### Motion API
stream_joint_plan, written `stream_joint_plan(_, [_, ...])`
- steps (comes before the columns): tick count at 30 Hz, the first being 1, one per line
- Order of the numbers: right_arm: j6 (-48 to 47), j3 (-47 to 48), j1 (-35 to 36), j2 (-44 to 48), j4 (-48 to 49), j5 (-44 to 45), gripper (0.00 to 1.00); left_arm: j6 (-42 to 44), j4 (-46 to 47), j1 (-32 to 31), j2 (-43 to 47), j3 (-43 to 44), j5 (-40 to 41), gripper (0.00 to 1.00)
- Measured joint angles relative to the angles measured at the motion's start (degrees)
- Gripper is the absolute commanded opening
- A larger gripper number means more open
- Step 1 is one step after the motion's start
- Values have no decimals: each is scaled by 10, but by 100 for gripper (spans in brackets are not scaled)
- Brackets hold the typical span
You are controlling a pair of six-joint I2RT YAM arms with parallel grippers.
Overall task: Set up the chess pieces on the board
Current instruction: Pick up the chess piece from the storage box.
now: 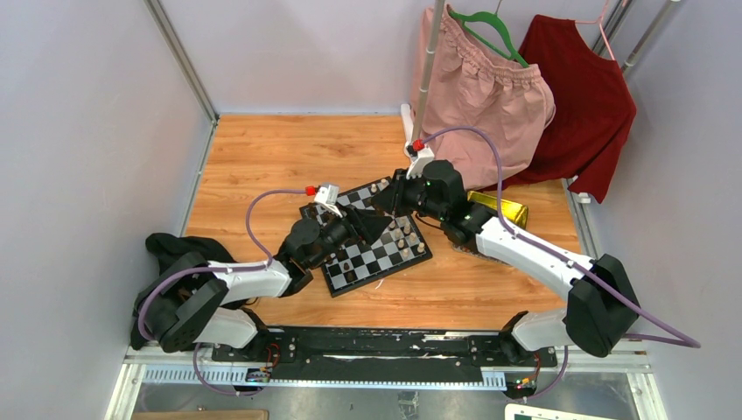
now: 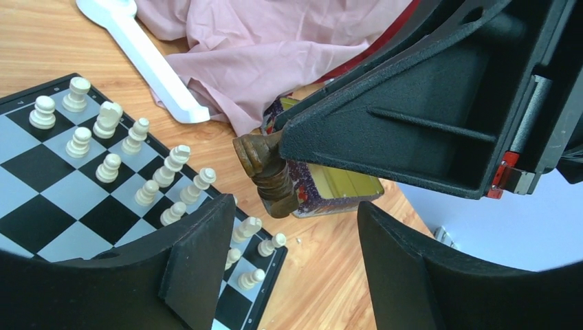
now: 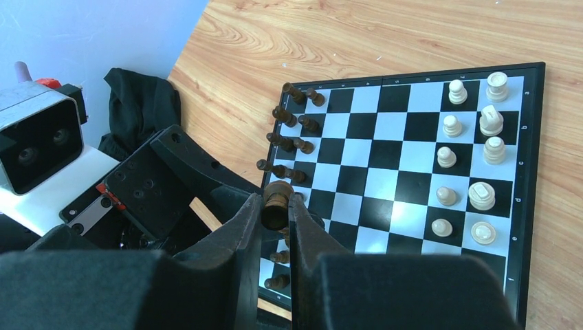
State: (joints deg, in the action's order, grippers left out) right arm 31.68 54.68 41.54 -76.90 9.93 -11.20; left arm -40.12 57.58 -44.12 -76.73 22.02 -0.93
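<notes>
**Top external.** The chessboard [image 1: 372, 262] lies askew at mid-table, and both arms reach in over it. The left gripper [image 1: 353, 229] is over the board's left half and the right gripper [image 1: 394, 199] over its far side, the two close together. A gold tray [image 1: 503, 210] lies just off the board's right corner, with a pink garment [image 1: 490, 105] behind it. Your open room is the bare wood to the far left and along the board's near side.

**Left wrist.** The left gripper's jaws stand apart with nothing between them. Just above that gap, the right gripper is clamped on one dark brown piece [image 2: 268, 175], held clear of any surface. From this angle it shows against the tray. Cream pieces [image 2: 108, 167] stand in two ranks along their edge. That side looks close to set, though you cannot count it fully here.

**Right wrist.** The held piece hangs over the dark side of the board. Dark pieces [image 3: 282, 115] stand in two files along the border nearest the left arm. There is a gap under the held piece and a few more dark pieces beyond it.

- **Progress (judgement):** The task is well along, the dark ranks are part filled, and at least this piece is left to seat. Whether others wait off the board is hidden.
- **Room:** It is tight at that border, with the outer file on the edge squares and the left gripper just beyond. The centre squares are bare, so come in from there.
</notes>
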Motion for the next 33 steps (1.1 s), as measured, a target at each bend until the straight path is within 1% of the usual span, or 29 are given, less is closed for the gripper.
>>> stream_joint_plan(11, [3,-2,0,-5,9,-2,0,-15,48,0,-24,-8,-1,56])
stream_joint_plan(20, [4,-3,0,-8,12,-3,0,-23,81,0,-47,-13,-3,48])
stream_joint_plan(27, [6,-4,0,-10,15,-4,0,-23,101,0,-48,-19,-1,37])
stream_joint_plan(33, [7,-9,0,-10,21,-4,0,-23,107,0,-48,-23,0,31])
